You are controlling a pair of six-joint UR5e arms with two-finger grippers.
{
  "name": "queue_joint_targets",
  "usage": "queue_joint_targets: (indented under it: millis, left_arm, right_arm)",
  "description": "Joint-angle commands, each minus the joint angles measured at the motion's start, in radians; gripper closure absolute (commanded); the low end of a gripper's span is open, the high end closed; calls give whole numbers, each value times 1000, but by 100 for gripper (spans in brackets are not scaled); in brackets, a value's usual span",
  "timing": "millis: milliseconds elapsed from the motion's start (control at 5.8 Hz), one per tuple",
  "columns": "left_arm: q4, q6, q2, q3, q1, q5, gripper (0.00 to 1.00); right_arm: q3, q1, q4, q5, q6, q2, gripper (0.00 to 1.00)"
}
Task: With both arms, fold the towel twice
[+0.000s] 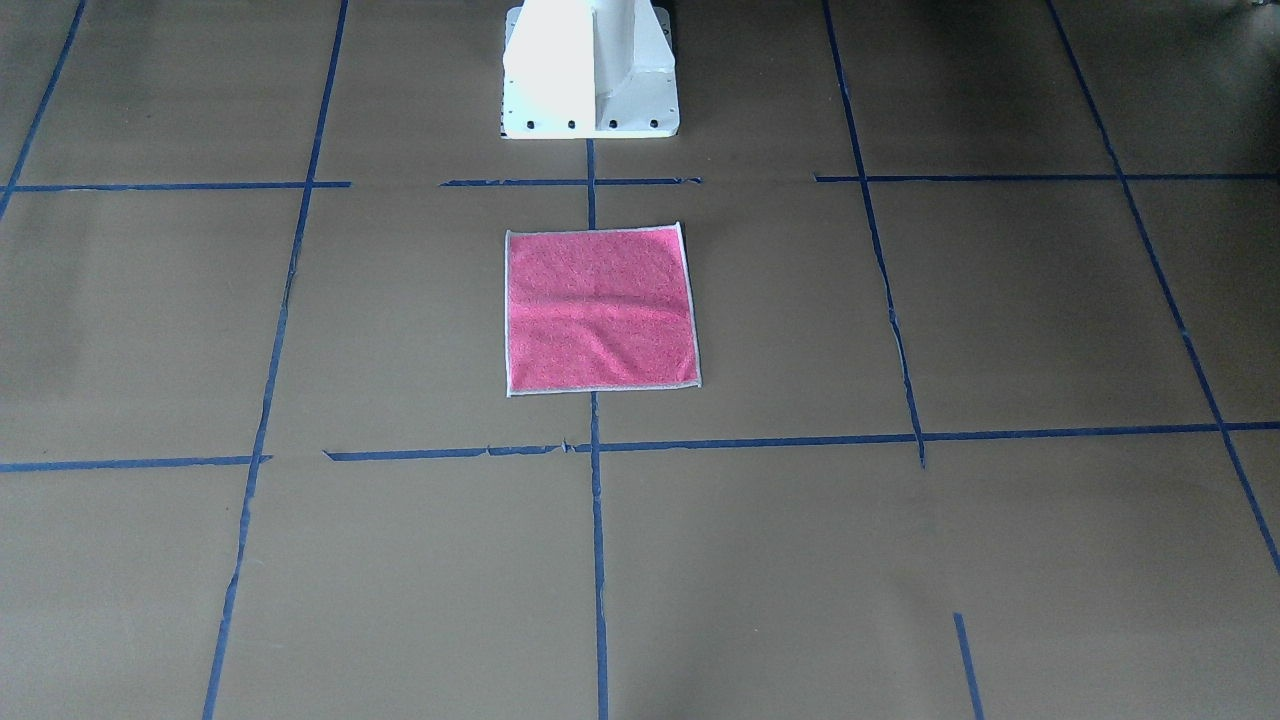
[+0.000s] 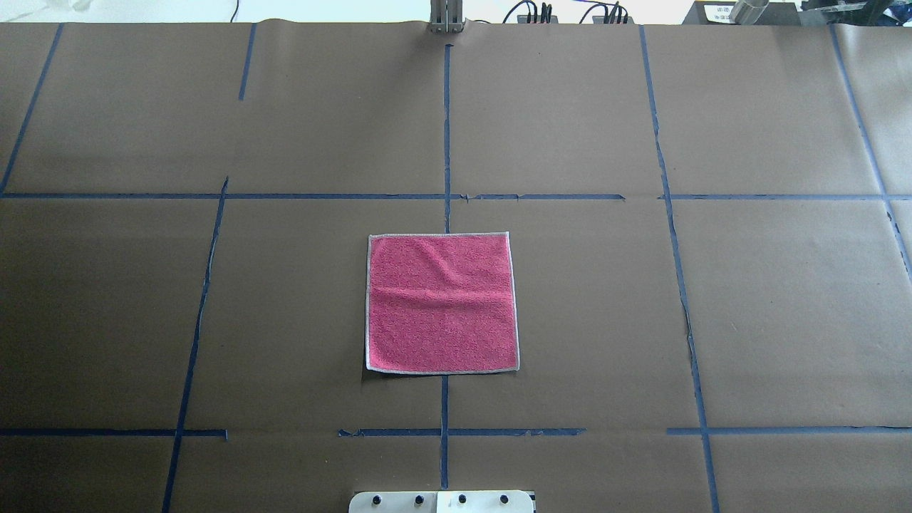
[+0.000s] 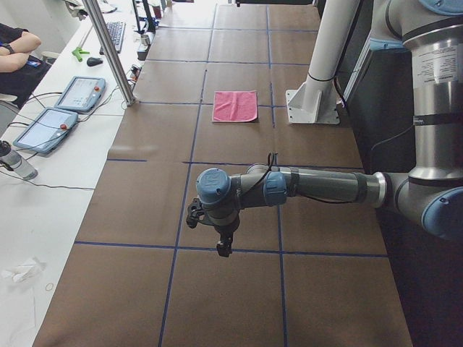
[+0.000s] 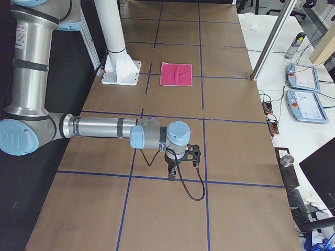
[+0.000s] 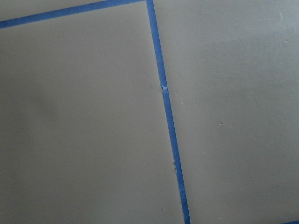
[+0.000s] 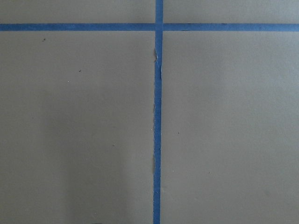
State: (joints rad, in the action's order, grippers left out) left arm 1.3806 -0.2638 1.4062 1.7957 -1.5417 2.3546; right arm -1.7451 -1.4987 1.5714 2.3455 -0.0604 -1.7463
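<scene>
The towel [image 1: 600, 310] lies flat and unfolded, pink face up, on the brown table in front of the white pedestal; it also shows in the overhead view [image 2: 442, 303]. Neither arm appears in the front or overhead view. In the exterior left view my left gripper [image 3: 224, 246] hangs over the table far from the towel [image 3: 235, 106]. In the exterior right view my right gripper [image 4: 171, 175] hangs over the table, also far from the towel [image 4: 176, 73]. I cannot tell whether either gripper is open or shut. Both wrist views show only paper and blue tape.
The white pedestal base [image 1: 590, 75] stands just behind the towel. Blue tape lines [image 2: 445, 135] grid the brown paper. A metal post [image 3: 112, 54], tablets [image 3: 79, 92] and cables sit along the operators' side table.
</scene>
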Motion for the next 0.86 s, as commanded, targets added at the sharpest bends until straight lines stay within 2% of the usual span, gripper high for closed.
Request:
queue_joint_targets:
  millis: [0,345,690]
  left_arm:
    - [-2,6,5,40,17,0,0]
    - [-2,6,10,111,35,-9,0]
    - [84,9,177,100,40,-6,0]
  right_arm:
    - [-2,0,-2,-2,7,4,0]
    - [6,0,-167,-2,-7,2,0]
    - [-2,11,-322,-2,-10,31,0]
